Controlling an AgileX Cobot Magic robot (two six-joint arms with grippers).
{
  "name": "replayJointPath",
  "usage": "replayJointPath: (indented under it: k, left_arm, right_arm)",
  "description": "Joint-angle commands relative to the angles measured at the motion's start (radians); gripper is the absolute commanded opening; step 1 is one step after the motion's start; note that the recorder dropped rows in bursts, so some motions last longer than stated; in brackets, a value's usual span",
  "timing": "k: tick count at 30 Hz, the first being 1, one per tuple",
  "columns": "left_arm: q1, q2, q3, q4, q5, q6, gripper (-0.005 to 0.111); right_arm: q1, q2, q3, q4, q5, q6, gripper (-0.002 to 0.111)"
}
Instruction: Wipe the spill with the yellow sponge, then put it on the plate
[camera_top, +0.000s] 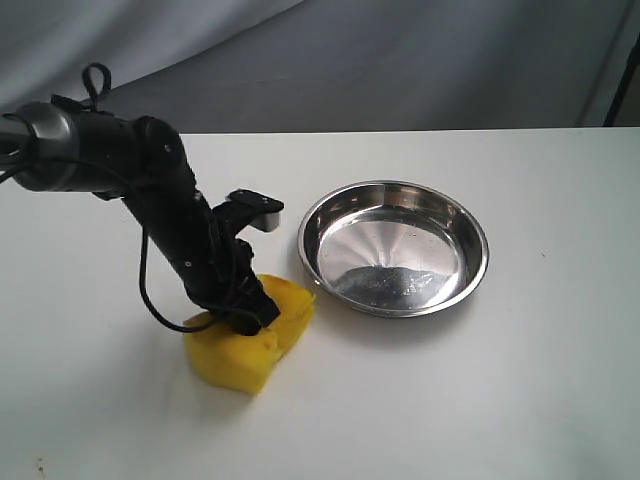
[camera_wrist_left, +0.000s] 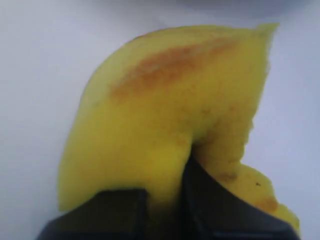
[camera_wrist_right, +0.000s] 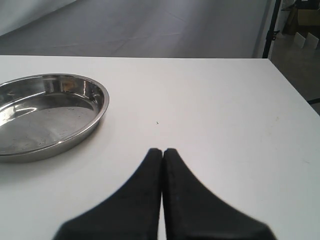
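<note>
The yellow sponge (camera_top: 250, 345) rests on the white table just left of the plate (camera_top: 394, 247), squeezed into a fold. My left gripper (camera_top: 245, 312) is shut on the yellow sponge from above. In the left wrist view the sponge (camera_wrist_left: 170, 115) fills the picture, pinched between the black fingers (camera_wrist_left: 210, 205), with an orange-brown stain on its top. The spill is hidden from every view. My right gripper (camera_wrist_right: 162, 151) is shut and empty, hovering over bare table to the right of the plate (camera_wrist_right: 50, 112); the exterior view does not show it.
The shiny steel plate holds nothing. The table's far edge meets a grey backdrop (camera_top: 400, 60). In the right wrist view the table's right edge (camera_wrist_right: 295, 95) drops off to the floor.
</note>
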Motion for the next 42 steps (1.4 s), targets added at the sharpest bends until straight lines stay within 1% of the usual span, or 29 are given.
replayJointPath:
  k: [1,2,6,9,10,12,14,18,21,24,27,29,35,38,42]
  left_arm:
    - [-0.064,0.025,0.021,-0.007,0.026,-0.001,0.000]
    - [-0.074,0.025,0.021,-0.006,0.023,-0.001,0.000]
    - [-0.074,0.025,0.021,0.000,-0.017,-0.003,0.000]
    - [-0.074,0.025,0.021,0.075,-0.060,-0.043,0.000]
    - [-0.074,0.025,0.021,0.128,-0.081,-0.081,0.000]
    - [-0.074,0.025,0.021,0.285,-0.128,-0.181,0.000]
    - [-0.074,0.025,0.021,0.485,-0.161,-0.320,0.000]
    - [-0.069,0.035,0.021,0.863,-0.186,-0.611,0.000]
    - [-0.040,0.050,0.021,1.032,-0.206,-0.747,0.000]
    - [0.012,0.073,0.021,1.082,-0.242,-0.767,0.000]
    - [0.087,0.106,0.021,1.099,-0.285,-0.769,0.000]
    - [0.136,0.124,0.015,1.123,-0.289,-0.791,0.000]
    - [0.293,0.151,-0.045,1.131,-0.271,-0.862,0.000]
    - [0.338,0.145,-0.053,1.135,-0.271,-0.862,0.000]
    - [0.356,0.143,-0.053,1.145,-0.279,-0.859,0.000]
  right_arm:
    - [-0.003,0.003,0.004,0.005,-0.008,0.001,0.000]
    - [-0.003,0.003,0.004,0.005,-0.008,0.001,0.000]
    - [-0.003,0.003,0.004,0.005,-0.008,0.001,0.000]
    - [-0.003,0.003,0.004,0.005,-0.008,0.001,0.000]
    - [-0.003,0.003,0.004,0.005,-0.008,0.001,0.000]
    - [-0.003,0.003,0.004,0.005,-0.008,0.001,0.000]
    - [-0.003,0.003,0.004,0.005,-0.008,0.001,0.000]
    - [-0.003,0.003,0.004,0.005,-0.008,0.001,0.000]
    - [-0.003,0.003,0.004,0.005,-0.008,0.001,0.000]
    - [-0.003,0.003,0.004,0.005,-0.008,0.001,0.000]
    - [-0.003,0.003,0.004,0.005,-0.008,0.001,0.000]
    - [-0.003,0.003,0.004,0.005,-0.008,0.001,0.000]
    - [-0.003,0.003,0.004,0.005,-0.008,0.001,0.000]
    - [-0.003,0.003,0.004,0.005,-0.008,0.001,0.000]
    - [-0.003,0.003,0.004,0.005,-0.008,0.001,0.000]
